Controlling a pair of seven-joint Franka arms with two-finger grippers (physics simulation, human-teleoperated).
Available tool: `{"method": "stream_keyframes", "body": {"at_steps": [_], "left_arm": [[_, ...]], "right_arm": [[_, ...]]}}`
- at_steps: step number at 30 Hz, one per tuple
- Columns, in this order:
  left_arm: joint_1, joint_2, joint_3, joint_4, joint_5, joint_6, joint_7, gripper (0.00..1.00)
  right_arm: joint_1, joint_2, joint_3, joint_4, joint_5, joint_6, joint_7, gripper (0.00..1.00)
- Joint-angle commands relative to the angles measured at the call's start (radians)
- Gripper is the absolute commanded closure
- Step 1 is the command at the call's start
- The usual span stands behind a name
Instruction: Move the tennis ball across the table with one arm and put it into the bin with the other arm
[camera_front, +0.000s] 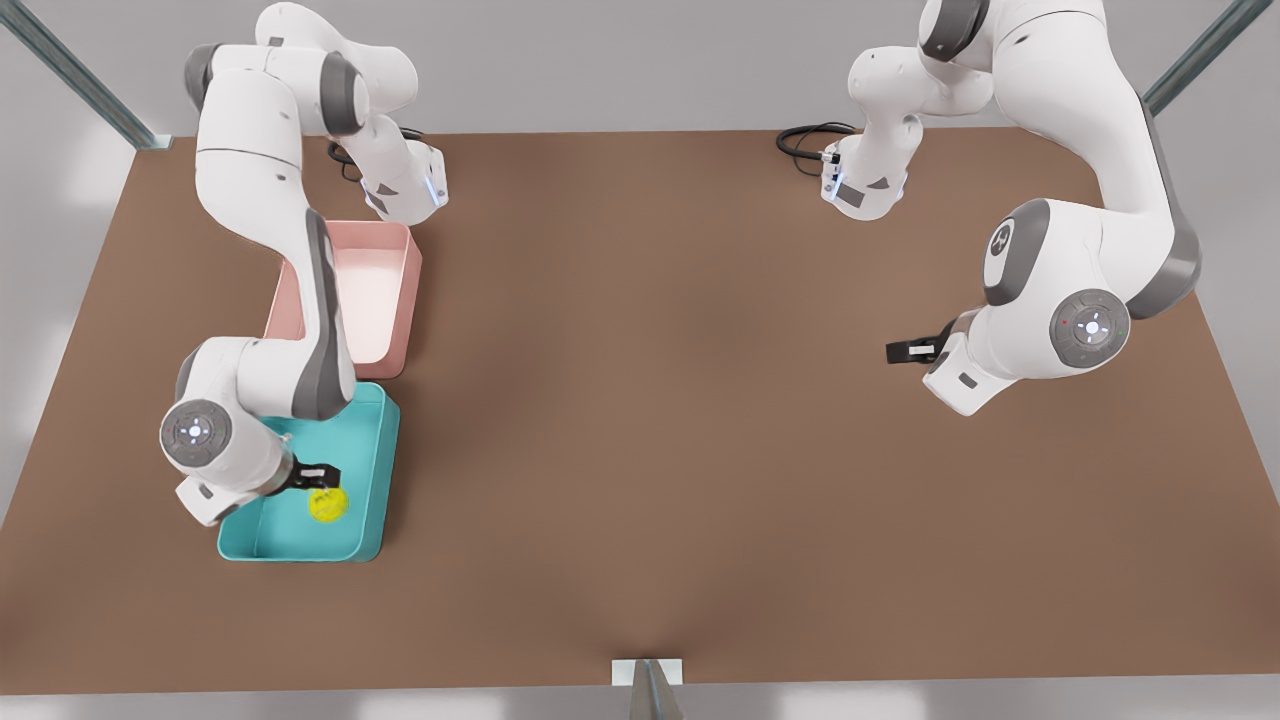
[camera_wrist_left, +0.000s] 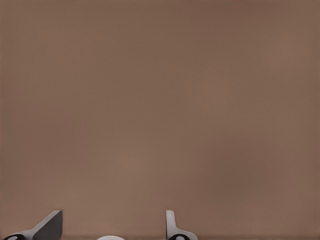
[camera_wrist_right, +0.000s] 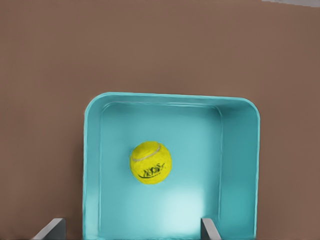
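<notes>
The tennis ball (camera_front: 328, 504) (camera_wrist_right: 150, 162), bright yellow-green with a dark print, is inside the teal bin (camera_front: 375, 470) (camera_wrist_right: 240, 150) at the front view's left, near the table's (camera_front: 650, 400) front edge. My right gripper (camera_front: 315, 474) (camera_wrist_right: 131, 224) hangs open just above the bin. Its fingertips (camera_wrist_right: 210, 227) stand wide apart and clear of the ball. My left gripper (camera_front: 905, 351) (camera_wrist_left: 112, 221) waits open over bare brown table at the front view's right, with nothing between its fingers.
A pink tray (camera_front: 385, 290) sits directly behind the teal bin, touching or nearly touching it. The right arm's elbow reaches over both trays. Black cables (camera_front: 800, 140) lie by the arm base at the back. Metal frame posts stand at the table's corners.
</notes>
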Motion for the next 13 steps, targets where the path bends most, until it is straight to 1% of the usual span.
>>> {"method": "stream_keyframes", "body": {"at_steps": [1, 2, 4, 6, 7, 12, 13], "left_arm": [[0.000, -0.001, 0.000, 0.001, 0.001, 0.000, -0.002, 0.00], [0.000, 0.002, 0.000, 0.001, 0.001, -0.001, -0.002, 0.00], [0.000, 0.006, 0.000, 0.001, 0.001, 0.000, -0.002, 0.00], [0.000, 0.006, 0.000, 0.001, 0.001, 0.000, -0.002, 0.00], [0.000, 0.006, 0.000, 0.001, 0.001, 0.000, -0.002, 0.00], [0.000, 0.006, 0.000, 0.001, 0.001, -0.001, -0.002, 0.00], [0.000, 0.005, 0.000, 0.001, 0.001, -0.001, -0.002, 0.00]], "right_arm": [[-0.029, -0.087, 0.069, 0.005, 0.029, -0.252, -0.175, 0.00], [-0.056, -0.136, 0.109, 0.007, -0.014, -0.300, -0.164, 0.00], [-0.070, -0.219, 0.126, 0.004, -0.032, -0.381, -0.159, 0.00], [-0.083, -0.273, 0.133, -0.008, -0.020, -0.423, -0.150, 0.00], [-0.084, -0.296, 0.134, -0.008, -0.017, -0.460, -0.089, 0.00], [-0.129, -0.357, 0.212, -0.033, -0.014, -0.473, -0.012, 0.00], [-0.129, -0.363, 0.212, -0.033, -0.014, -0.473, -0.004, 0.00]]}}
